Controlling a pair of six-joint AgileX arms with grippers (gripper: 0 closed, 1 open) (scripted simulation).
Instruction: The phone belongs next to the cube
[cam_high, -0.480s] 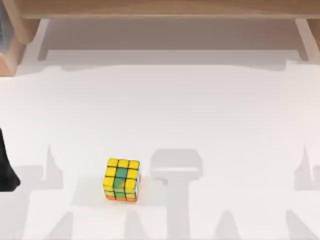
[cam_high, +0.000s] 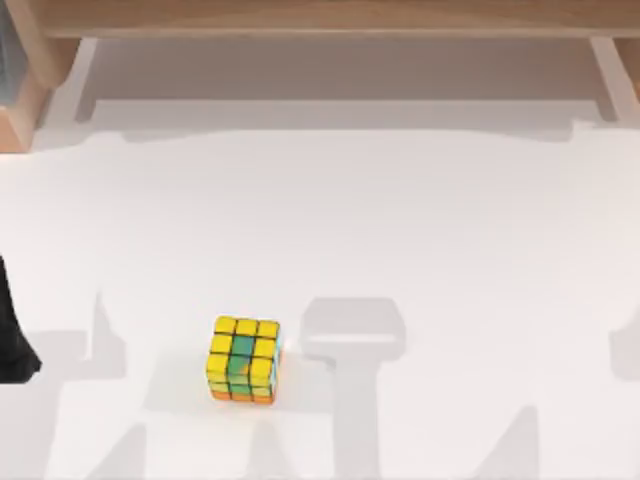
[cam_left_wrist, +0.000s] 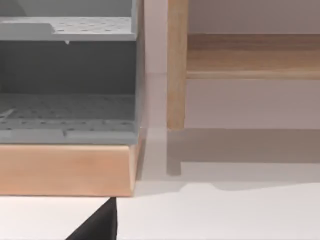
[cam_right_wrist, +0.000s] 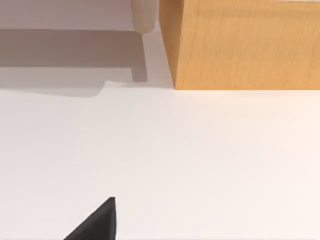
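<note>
Your left gripper (cam_high: 12, 345) sits low at the table's left edge as a dark shape; you cannot tell how it is set. The cube (cam_high: 243, 359), mostly yellow with green tiles and an orange lower edge, rests on the white table (cam_high: 450, 230), toward the near left. A wooden shelf (cam_high: 320, 18) spans the far side.

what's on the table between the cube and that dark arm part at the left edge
Nothing. In the top view, the stretch of white table between the cube and the dark arm part is bare, crossed only by grey shadows.

Grey perforated shelf unit (cam_left_wrist: 67, 75) on wooden base (cam_left_wrist: 65, 170), white tabletop (cam_left_wrist: 225, 215).
</note>
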